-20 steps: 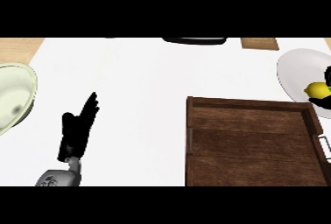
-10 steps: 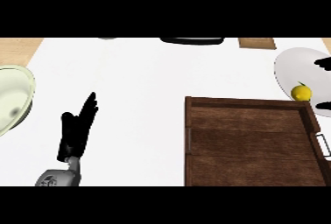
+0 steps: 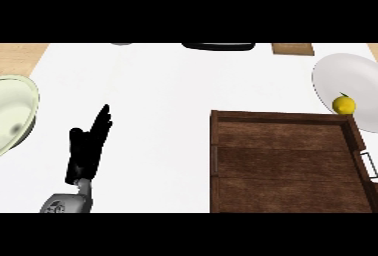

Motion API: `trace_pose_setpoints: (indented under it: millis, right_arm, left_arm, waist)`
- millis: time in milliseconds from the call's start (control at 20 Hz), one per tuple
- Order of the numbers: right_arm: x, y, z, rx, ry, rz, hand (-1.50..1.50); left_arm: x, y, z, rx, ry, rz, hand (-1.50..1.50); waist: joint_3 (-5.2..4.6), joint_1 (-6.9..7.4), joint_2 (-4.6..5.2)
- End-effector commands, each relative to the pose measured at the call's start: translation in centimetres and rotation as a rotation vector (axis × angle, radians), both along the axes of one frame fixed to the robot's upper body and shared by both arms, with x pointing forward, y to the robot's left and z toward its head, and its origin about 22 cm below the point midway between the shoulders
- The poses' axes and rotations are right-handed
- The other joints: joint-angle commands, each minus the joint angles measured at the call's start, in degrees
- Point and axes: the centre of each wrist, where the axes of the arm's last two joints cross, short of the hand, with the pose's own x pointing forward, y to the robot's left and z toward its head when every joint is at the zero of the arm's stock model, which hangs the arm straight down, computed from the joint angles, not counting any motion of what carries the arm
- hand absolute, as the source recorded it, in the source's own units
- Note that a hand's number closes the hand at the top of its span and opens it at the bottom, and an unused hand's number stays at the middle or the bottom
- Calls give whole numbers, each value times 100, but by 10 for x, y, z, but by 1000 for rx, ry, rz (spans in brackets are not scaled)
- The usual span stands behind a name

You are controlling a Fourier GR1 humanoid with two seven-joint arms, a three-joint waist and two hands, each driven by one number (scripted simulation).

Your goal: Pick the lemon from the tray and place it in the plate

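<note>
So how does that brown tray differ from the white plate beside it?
The tray is dark brown and rectangular; the plate is white and round. The plate carries the lemon near its lower rim; the tray shows nothing inside. The tray has raised walls; the plate looks shallow. Both sit at the right of the counter.

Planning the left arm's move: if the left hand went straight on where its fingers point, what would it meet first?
The left hand points away and slightly right over bare counter. The way looks free to the far edge, perhaps nearing the small grey object there; depth is unclear.
</note>
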Motion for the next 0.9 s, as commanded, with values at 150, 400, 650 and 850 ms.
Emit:
trace_pose_setpoints:
  millis: [150,400,650,850]
  right_arm:
    - [-13,-9,-8,129,-45,70,-150]
    - [-22,-14,-18,139,-54,95,-150]
    - [-22,-12,-22,97,-51,91,-150]
    - [-29,-14,-30,67,-32,46,-150]
  left_arm:
    - [-1,-6,1,0,4,-10,0]
    - [1,3,3,1,-3,-1,0]
    - [-1,3,0,-5,14,5,0]
    - [0,2,2,2,-2,6,0]
  waist:
    - [14,78,30]
    - [11,29,15]
    - [0,24,-1]
    - [7,56,18]
